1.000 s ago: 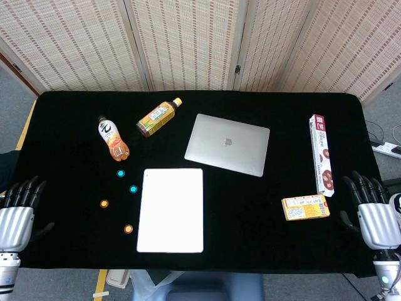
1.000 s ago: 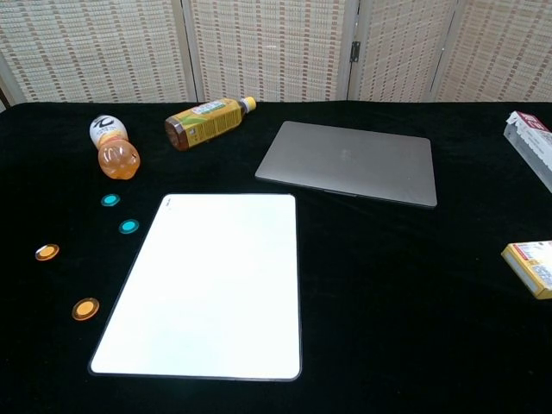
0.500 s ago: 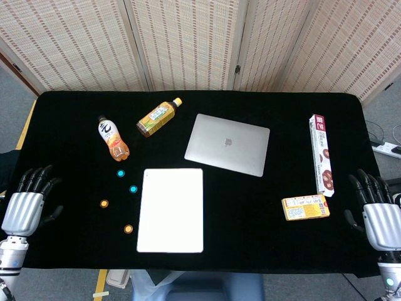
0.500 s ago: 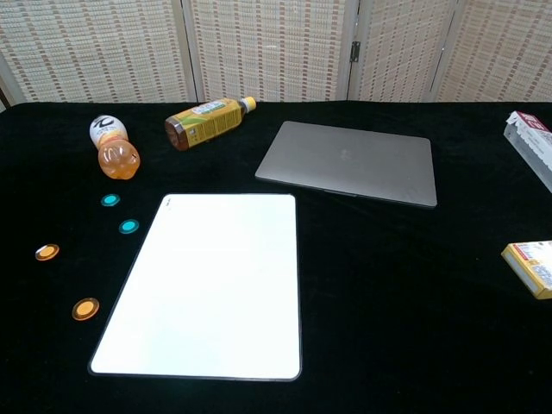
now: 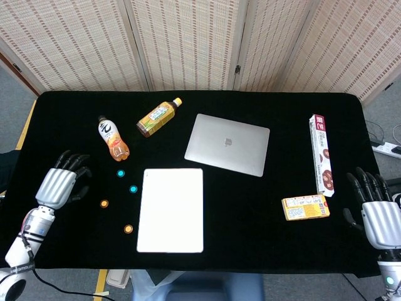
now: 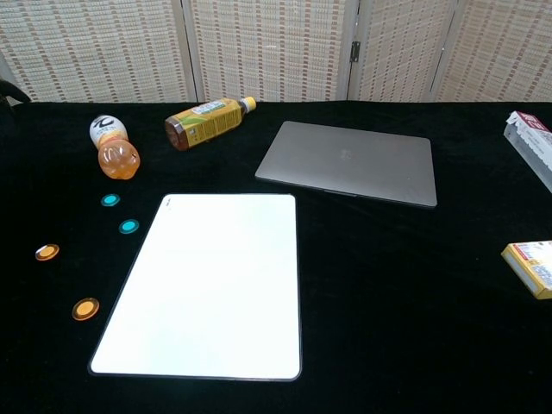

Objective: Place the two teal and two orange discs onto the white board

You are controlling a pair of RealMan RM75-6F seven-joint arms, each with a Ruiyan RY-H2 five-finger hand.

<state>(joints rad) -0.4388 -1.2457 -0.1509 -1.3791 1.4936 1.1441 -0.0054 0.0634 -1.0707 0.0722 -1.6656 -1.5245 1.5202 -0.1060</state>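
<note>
All 4 discs lay on the black table (image 5: 250, 207) left of the white board (image 5: 170, 210), none on it yet. From the left hand (image 5: 61, 184), fingers apart and empty, the nearer orange disc (image 5: 104, 203) sat at about 4 o'clock, close by. The right hand (image 5: 379, 216), fingers spread and empty, hung well apart at the opposite edge.

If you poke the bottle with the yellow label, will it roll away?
Probably. The yellow-label bottle lies on its side on the black table, and its round body would likely roll sideways. It looks full of tea, so it may feel heavy and roll slowly.
</note>
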